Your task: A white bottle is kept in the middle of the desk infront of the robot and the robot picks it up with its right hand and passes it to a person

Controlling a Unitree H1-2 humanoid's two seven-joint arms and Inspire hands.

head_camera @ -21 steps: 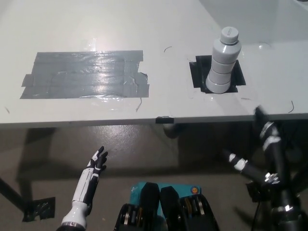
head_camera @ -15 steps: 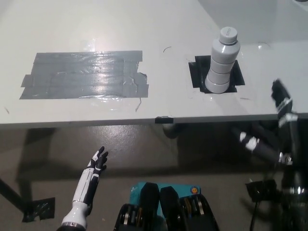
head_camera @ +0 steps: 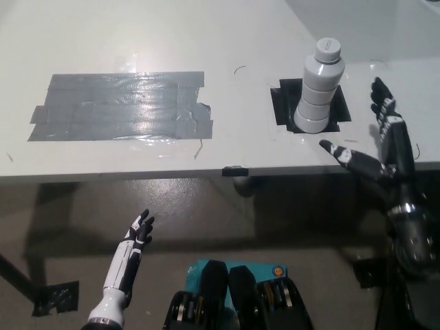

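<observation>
A white ribbed bottle (head_camera: 319, 88) with a screw cap stands upright on a black tape square (head_camera: 283, 103) at the desk's right side. My black right hand (head_camera: 381, 151) is raised over the desk's front right edge, open with fingers spread, to the right of the bottle and a little nearer, not touching it. My white left hand (head_camera: 135, 240) rests low below the desk's front edge at the lower left, open and holding nothing.
A large patch of grey tape (head_camera: 120, 106) covers the left part of the white desk (head_camera: 227, 41). A small black clip (head_camera: 235, 170) sits on the desk's front edge. Dark floor shows below the desk.
My right hand has moved forward from in front of the desk's front edge to over the desk top, closer to the bottle. The bottle and my left hand have not moved.
</observation>
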